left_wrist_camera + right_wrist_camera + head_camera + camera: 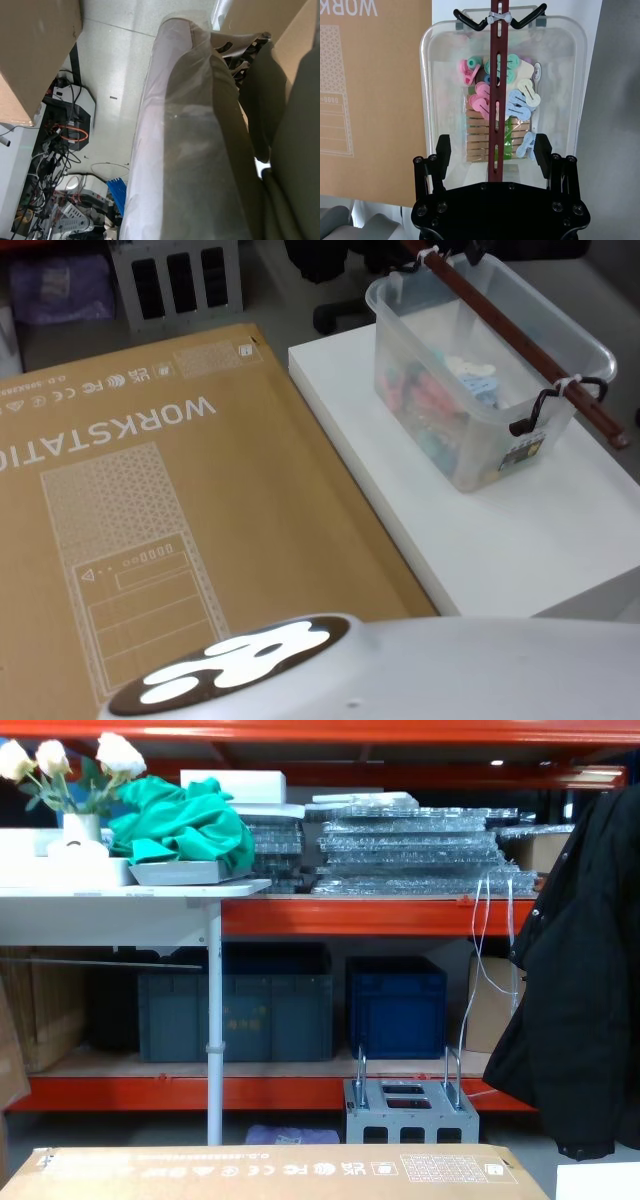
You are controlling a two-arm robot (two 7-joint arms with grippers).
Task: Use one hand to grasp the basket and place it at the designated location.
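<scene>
The right gripper point(493, 146) is hovering over the clear plastic basket point(440, 60), fingers spread wide beside its reddish-brown handle bar point(499, 65).

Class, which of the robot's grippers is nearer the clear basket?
Right. The right gripper hovers open above the basket, fingers either side of its bar handle. The left arm hangs low beside the cardboard box, facing the floor, away from it.
</scene>
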